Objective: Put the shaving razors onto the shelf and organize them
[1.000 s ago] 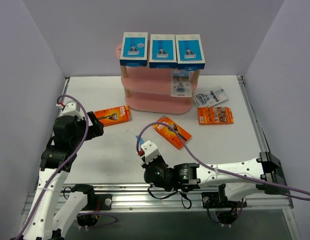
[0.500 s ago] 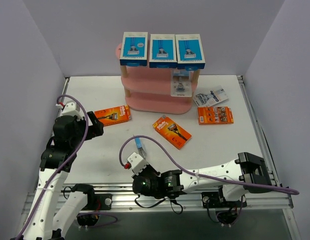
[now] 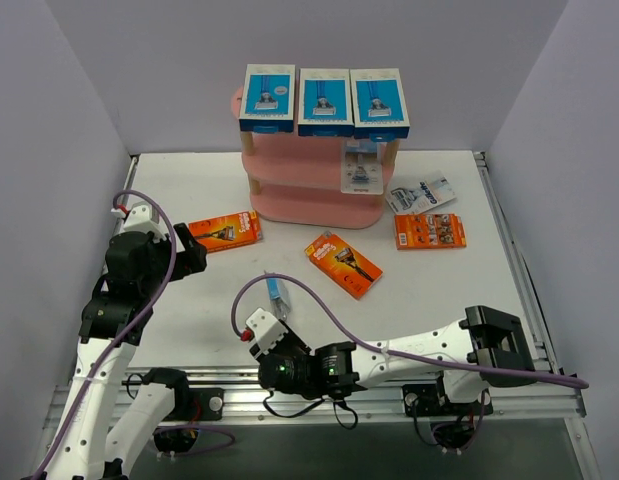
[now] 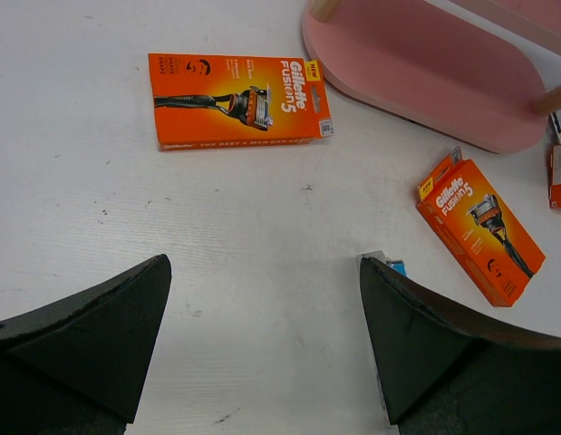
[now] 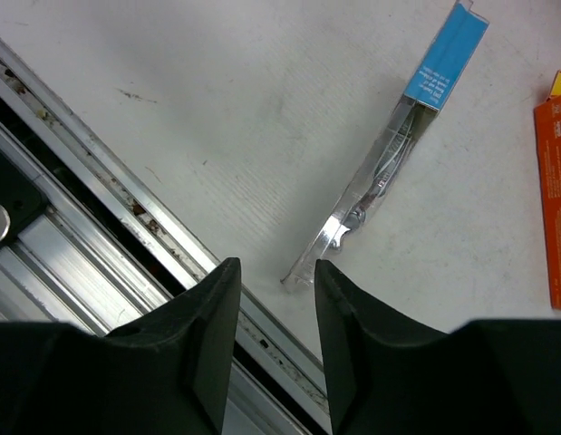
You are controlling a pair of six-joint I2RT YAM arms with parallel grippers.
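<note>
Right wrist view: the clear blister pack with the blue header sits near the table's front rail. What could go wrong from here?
1. The clear blister pack with the blue header shows only its thin edge, one corner close to the metal rail; a nudge from the right pincer could tip it or push it off the table.
2. In the top view the lilac cable arches above the pack and might drag it.

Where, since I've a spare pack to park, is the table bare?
Bare: left of the shelf, beyond the left orange pack; and near right, past the middle orange pack. Crowded: by the shelf's right end, with blister pack and orange card.
</note>
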